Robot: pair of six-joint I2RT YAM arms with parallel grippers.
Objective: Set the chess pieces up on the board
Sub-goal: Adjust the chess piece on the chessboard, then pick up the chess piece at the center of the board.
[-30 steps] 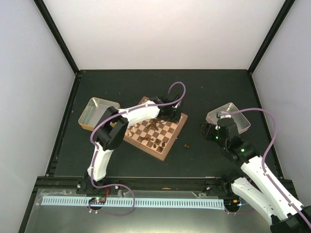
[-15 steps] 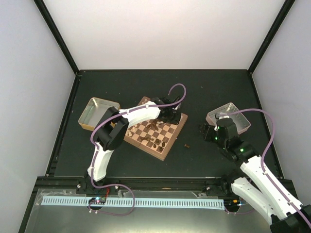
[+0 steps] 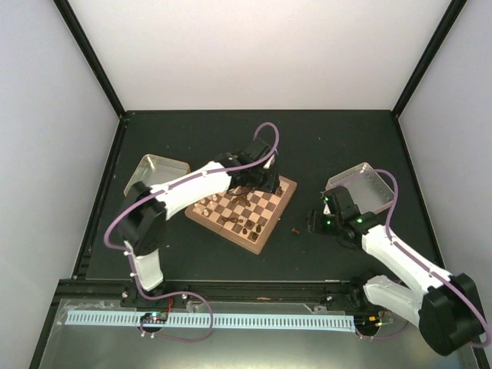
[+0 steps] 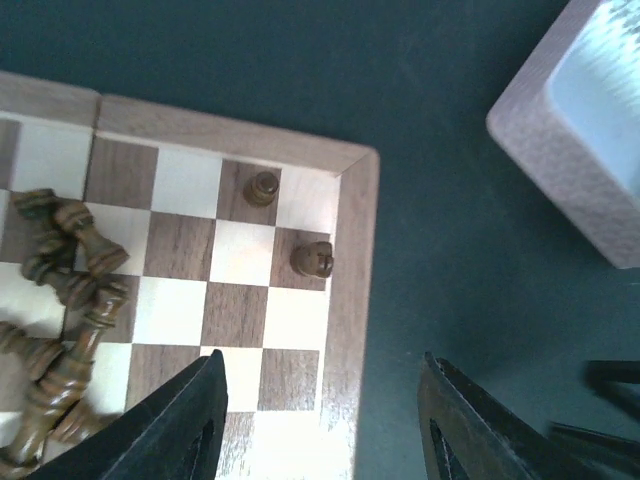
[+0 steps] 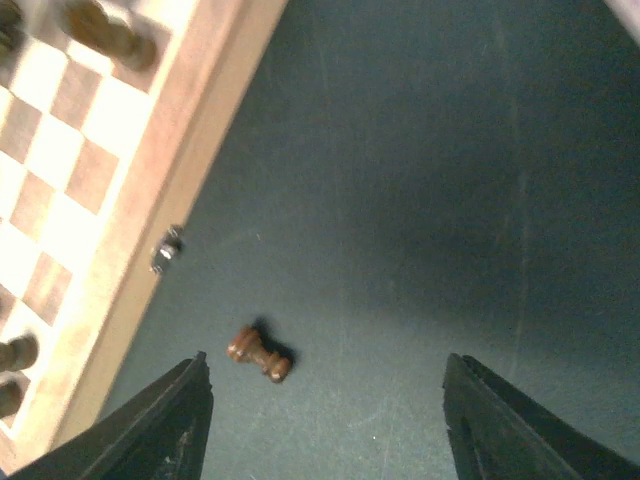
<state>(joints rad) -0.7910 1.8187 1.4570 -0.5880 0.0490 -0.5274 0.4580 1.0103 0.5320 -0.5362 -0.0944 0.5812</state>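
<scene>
Now: left tray [image 3: 157, 175] at far left, contents unreadable. left gripper [image 4: 325, 425] over corner of board [image 3: 244, 209], fingers spread, nothing held. Two upright pieces [image 4: 313, 259] on squares near that corner; heap [image 4: 60, 300] of dark pieces lying toppled mid-board. stray piece [image 5: 259, 353] on its side on table, just beside board edge. right gripper [image 5: 330, 420] hovers near it, spread, empty. Judgement: early setup; next move, right gripper lowers and pinches stray piece. A few pale pieces seen on board's left side. right tray [image 3: 365, 188] interior hard to read.
</scene>
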